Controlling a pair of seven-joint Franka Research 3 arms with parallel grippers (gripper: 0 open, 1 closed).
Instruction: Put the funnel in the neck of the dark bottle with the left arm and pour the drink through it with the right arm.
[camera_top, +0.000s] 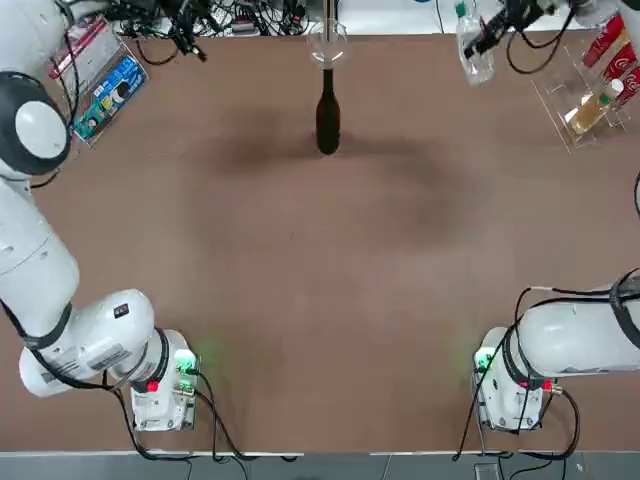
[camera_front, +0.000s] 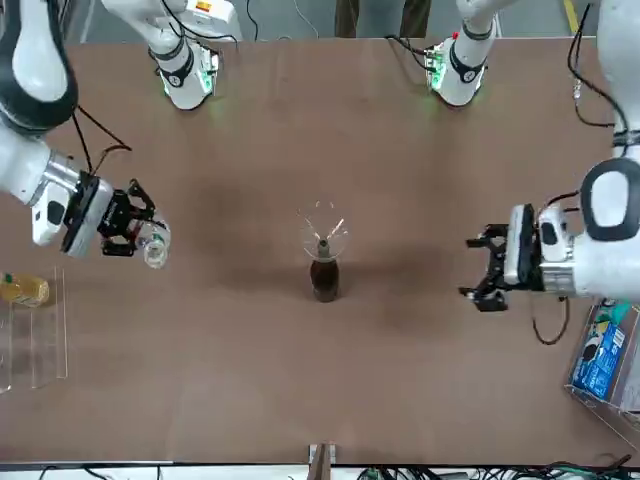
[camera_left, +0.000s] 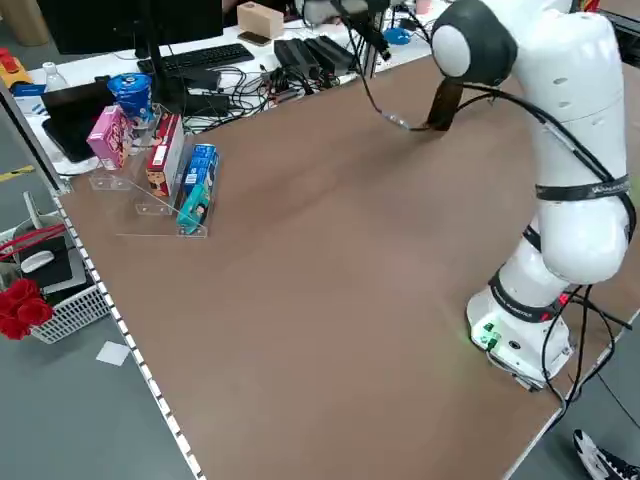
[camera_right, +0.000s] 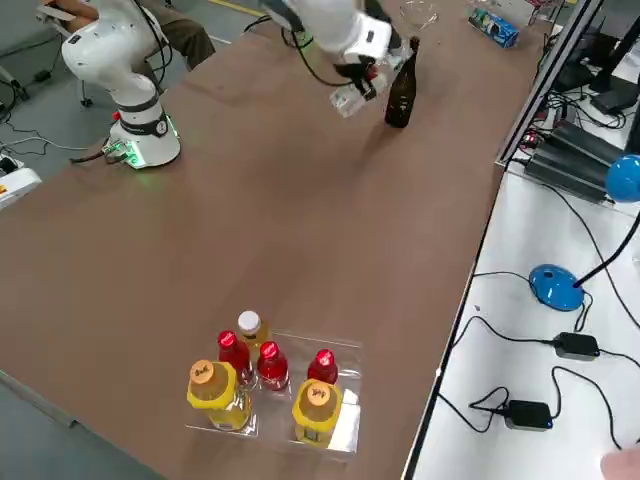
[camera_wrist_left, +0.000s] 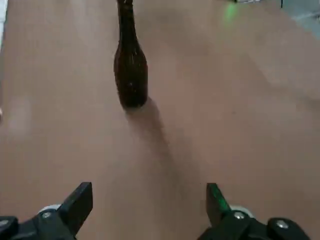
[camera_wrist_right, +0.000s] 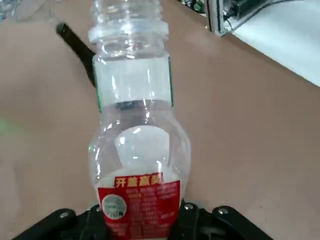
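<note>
Clear round plastic funnel (camera_front: 325, 236) seated in slim dark glass bottle (camera_front: 324, 278), upright on surface; clear plastic drink bottle (camera_wrist_right: 137, 150) pinched by right gripper (camera_front: 135, 220) near it; left gripper (camera_front: 485, 268) spread wide, kept off bottle's side.

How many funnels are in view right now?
1: the clear funnel, seated in the neck of the dark bottle near the table's middle. The arms hide parts of the table, so others could be hidden.

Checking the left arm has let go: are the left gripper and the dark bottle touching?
Apart: the front view shows bare table between the left gripper and the dark bottle.
</note>
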